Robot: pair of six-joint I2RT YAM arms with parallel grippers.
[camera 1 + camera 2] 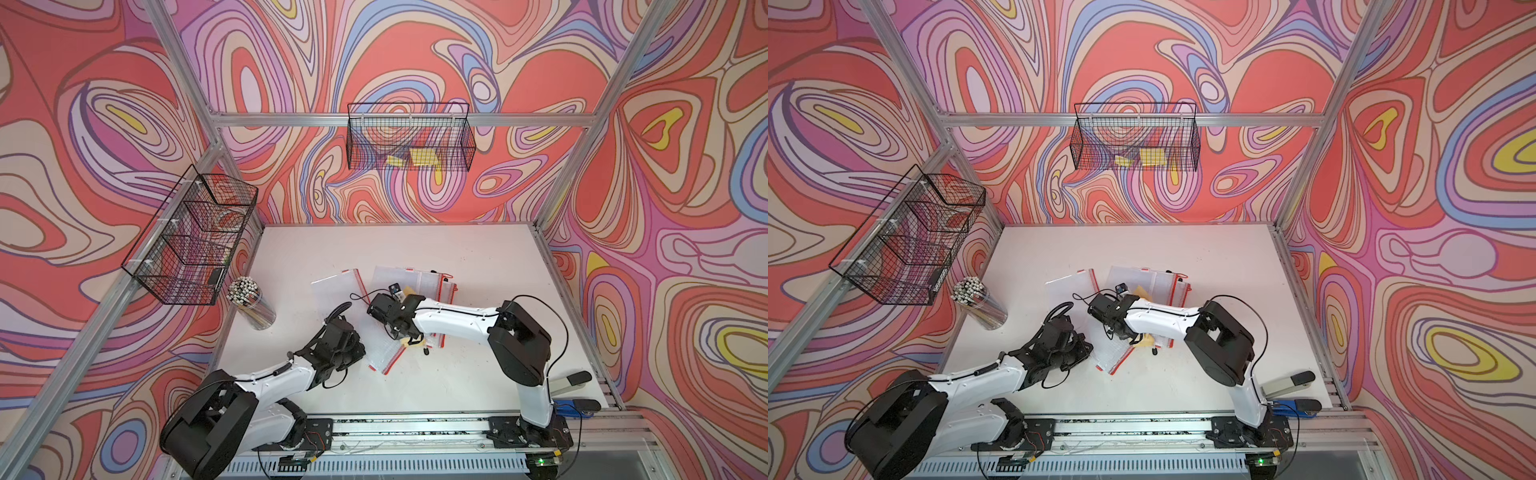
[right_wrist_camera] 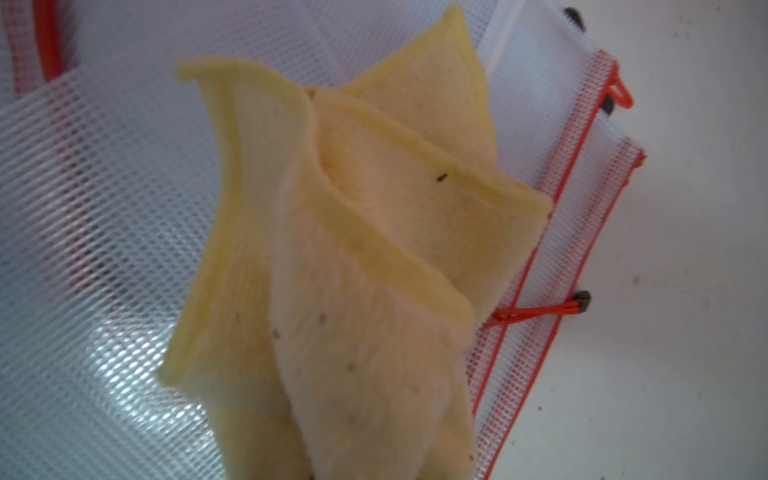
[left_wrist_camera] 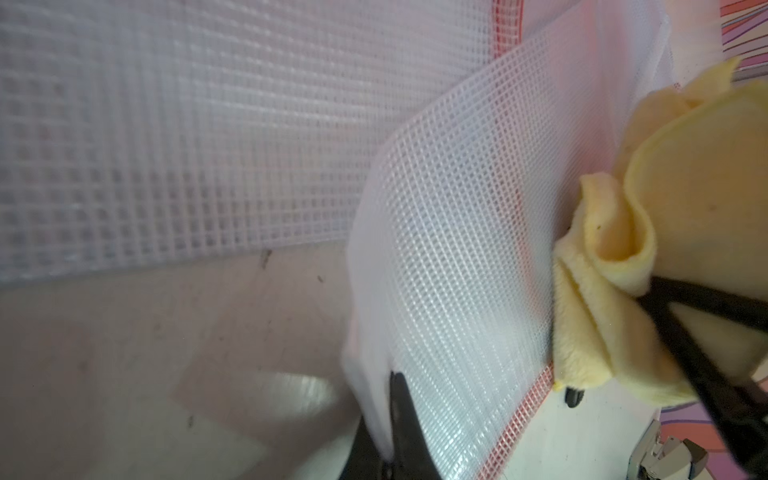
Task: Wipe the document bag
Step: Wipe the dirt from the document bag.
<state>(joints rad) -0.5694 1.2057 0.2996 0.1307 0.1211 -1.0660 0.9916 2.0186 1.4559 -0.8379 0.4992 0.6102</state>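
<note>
The left gripper [image 3: 384, 432] is clamped on the pale edge of the mesh document bag [image 3: 457, 249], curling that side up off the table [image 1: 457, 386] – the bag sits at centre front, between the two arms. The right gripper [image 1: 407, 337] is closed on a folded yellow cloth [image 2: 374, 270], pressed to the bag near its red zip edge. More bags [image 1: 419, 278] overlap just behind. Bare table lies beyond them and along the near edge – a pencil cup [image 1: 253, 307] stands by the left edge.
</note>
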